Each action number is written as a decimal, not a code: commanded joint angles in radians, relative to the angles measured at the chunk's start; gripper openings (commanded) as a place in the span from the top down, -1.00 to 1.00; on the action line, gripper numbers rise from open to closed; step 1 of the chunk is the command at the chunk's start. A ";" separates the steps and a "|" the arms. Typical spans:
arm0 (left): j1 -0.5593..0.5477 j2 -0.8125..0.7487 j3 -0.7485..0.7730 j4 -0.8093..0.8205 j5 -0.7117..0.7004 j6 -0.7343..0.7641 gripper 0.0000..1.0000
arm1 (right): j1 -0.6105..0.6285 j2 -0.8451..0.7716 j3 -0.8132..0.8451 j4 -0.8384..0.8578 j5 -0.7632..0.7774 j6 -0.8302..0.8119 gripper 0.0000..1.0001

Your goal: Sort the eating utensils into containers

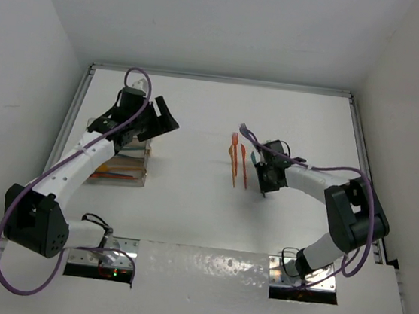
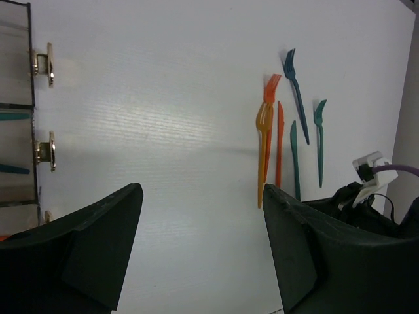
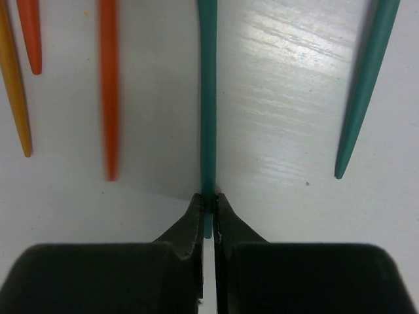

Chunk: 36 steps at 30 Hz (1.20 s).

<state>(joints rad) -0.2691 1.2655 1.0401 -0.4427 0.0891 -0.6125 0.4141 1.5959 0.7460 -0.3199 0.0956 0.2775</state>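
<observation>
My right gripper [image 3: 208, 204] is shut on the handle end of a teal utensil [image 3: 207, 91] that lies on the white table; its head is out of that view. Beside it lie several loose utensils: a yellow-orange one [image 3: 13, 85], an orange one [image 3: 108, 91] and another teal one [image 3: 366, 85]. In the left wrist view I see an orange fork [image 2: 264, 150], an orange knife [image 2: 279, 144], a blue fork [image 2: 296, 91] and a teal fork [image 2: 319, 137]. My left gripper [image 2: 201, 196] is open and empty above bare table, right of the clear containers [image 1: 146, 166].
The containers hold some orange and teal utensils [image 1: 112, 176]; their metal latches [image 2: 44, 150] show at the left edge of the left wrist view. The right arm [image 2: 373, 216] lies close to the right of the loose utensils. White walls enclose the table.
</observation>
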 commanded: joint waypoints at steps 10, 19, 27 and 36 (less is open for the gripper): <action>-0.134 0.008 0.002 0.191 0.155 -0.004 -0.45 | 0.035 -0.201 0.045 -0.059 0.072 -0.035 1.00; -0.311 0.132 0.034 0.378 0.224 -0.099 -0.50 | 0.101 -0.359 0.141 -0.093 -0.092 0.003 1.00; -0.401 0.290 0.150 0.420 0.189 -0.138 -0.49 | 0.120 -0.418 0.164 -0.071 -0.235 0.038 1.00; -0.441 0.390 0.224 0.463 0.130 -0.182 -0.10 | 0.123 -0.459 0.155 -0.058 -0.284 0.057 1.00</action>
<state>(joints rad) -0.6968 1.6394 1.2121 -0.0383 0.2447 -0.7746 0.5323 1.1675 0.8688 -0.4049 -0.1535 0.3172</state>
